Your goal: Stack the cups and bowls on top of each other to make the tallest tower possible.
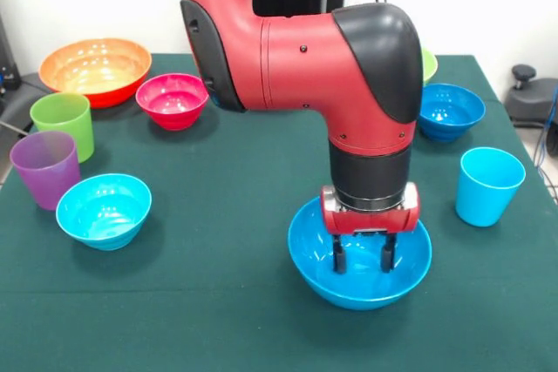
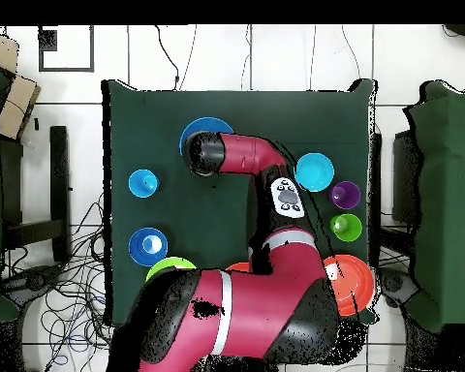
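The hand (image 1: 364, 253) is hanging inside the large blue bowl (image 1: 359, 266), its fingers spread apart and gripping nothing. The light blue cup (image 1: 487, 185) is standing at its three o'clock on the worktop (image 1: 218, 285).

We see the red arm (image 2: 238, 254) crossing the green table (image 2: 227, 107), its black end covering part of the large blue bowl (image 2: 200, 130) at upper centre; cyan bowl (image 2: 314, 171), purple cup (image 2: 345, 195), green cup (image 2: 346, 227) at right.
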